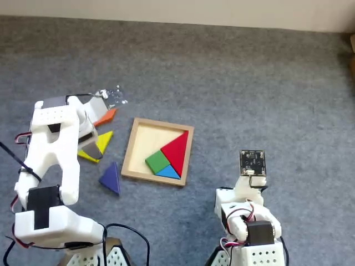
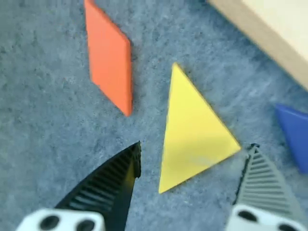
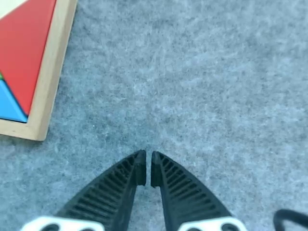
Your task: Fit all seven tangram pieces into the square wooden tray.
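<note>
The square wooden tray [image 1: 133, 149] lies mid-table and holds a red triangle [image 1: 177, 151], a green square [image 1: 157, 161] and a light blue triangle [image 1: 168, 172]. To its left on the carpet lie an orange parallelogram [image 1: 105, 116], a yellow triangle [image 1: 101, 143] and a dark blue triangle [image 1: 111, 178]. My left gripper [image 2: 192, 156] is open, just above the yellow triangle [image 2: 195, 130], one finger on each side of its near corner. The orange piece [image 2: 109, 57] lies beyond it. My right gripper [image 3: 144, 166] is shut with nothing in it, over bare carpet beside the tray's corner [image 3: 45, 91].
Grey carpet covers the whole table. The left arm [image 1: 55, 144] hangs over the loose pieces, partly hiding the yellow one. The right arm [image 1: 249, 221] sits at the front right, apart from the tray. The left wrist camera board shows behind the orange piece.
</note>
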Controlling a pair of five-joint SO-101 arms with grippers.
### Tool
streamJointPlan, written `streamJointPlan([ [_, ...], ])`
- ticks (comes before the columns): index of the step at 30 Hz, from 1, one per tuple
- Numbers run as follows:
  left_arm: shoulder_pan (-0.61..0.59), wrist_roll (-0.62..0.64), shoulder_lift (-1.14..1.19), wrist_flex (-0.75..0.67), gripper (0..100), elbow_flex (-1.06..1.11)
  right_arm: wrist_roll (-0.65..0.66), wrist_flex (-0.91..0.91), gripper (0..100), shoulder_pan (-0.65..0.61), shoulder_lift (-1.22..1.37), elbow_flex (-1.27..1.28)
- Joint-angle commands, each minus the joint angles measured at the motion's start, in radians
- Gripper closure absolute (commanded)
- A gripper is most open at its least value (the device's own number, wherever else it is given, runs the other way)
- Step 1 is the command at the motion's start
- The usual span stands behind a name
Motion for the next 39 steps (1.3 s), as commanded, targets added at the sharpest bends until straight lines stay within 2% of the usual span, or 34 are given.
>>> streamJointPlan([
  [1, -0.033, -0.011, 0.077, -0.029, 67, -0.076, -0.006, 0.007, 96.4, 0.013, -0.022, 0.136],
  [4, -0.045, -0.008, 0.189, -0.003, 67, -0.176, -0.006, 0.007, 96.4, 0.013, -0.022, 0.136],
  [10, -0.048, -0.009, 0.384, 0.138, 67, -0.383, -0.006, 0.007, 96.4, 0.013, -0.022, 0.136],
  [17, -0.038, -0.009, 0.486, 0.161, 72, -0.437, -0.006, 0.007, 96.4, 0.013, -0.022, 0.136],
  [21, -0.022, -0.008, 0.476, 0.196, 74, -0.409, -0.006, 0.007, 96.4, 0.013, -0.022, 0.136],
  [29, 0.033, -0.005, 0.363, 0.315, 84, -0.358, -0.006, 0.007, 96.4, 0.013, -0.022, 0.136],
  [35, 0.081, 0.112, 0.262, 0.311, 92, -0.3, -0.006, 0.007, 96.4, 0.013, -0.022, 0.136],
  [39, 0.094, 0.112, 0.225, 0.311, 94, -0.266, -0.006, 0.007, 96.4, 0.013, -0.022, 0.136],
])
